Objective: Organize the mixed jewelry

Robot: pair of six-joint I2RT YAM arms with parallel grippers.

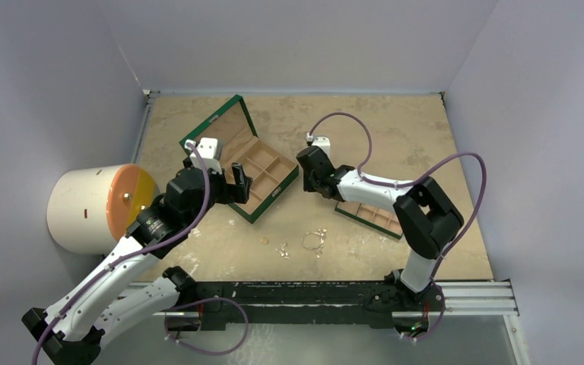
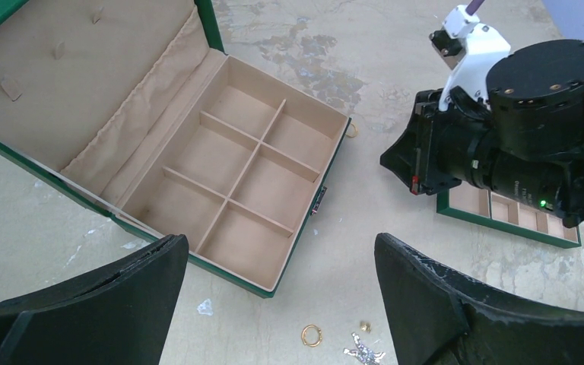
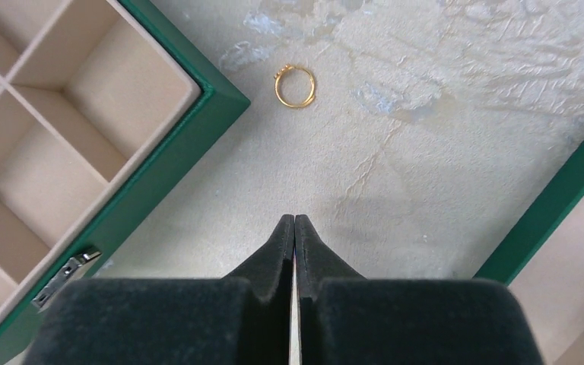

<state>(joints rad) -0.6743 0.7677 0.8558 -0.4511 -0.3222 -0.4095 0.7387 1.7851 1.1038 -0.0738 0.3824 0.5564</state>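
Observation:
The mixed jewelry lies loose on the table: a gold ring (image 2: 311,334), a small gold stud (image 2: 364,325) and a glittery silver cluster (image 2: 363,351), seen from above near the front (image 1: 313,242). Another gold ring (image 3: 295,86) lies by the right corner of the open green box (image 1: 262,163), whose tan compartments (image 2: 251,175) look empty. My left gripper (image 2: 280,243) is open and empty above the box's front edge. My right gripper (image 3: 295,220) is shut with nothing visible between its pads. It hovers between the box (image 3: 84,114) and the tan divided tray (image 3: 563,251), short of that ring.
The divided tray (image 1: 369,217) sits right of centre under the right forearm. A white cylinder with an orange face (image 1: 95,207) stands at the left edge. Grey walls close the table on three sides. A purple cable (image 1: 350,122) loops over the right arm.

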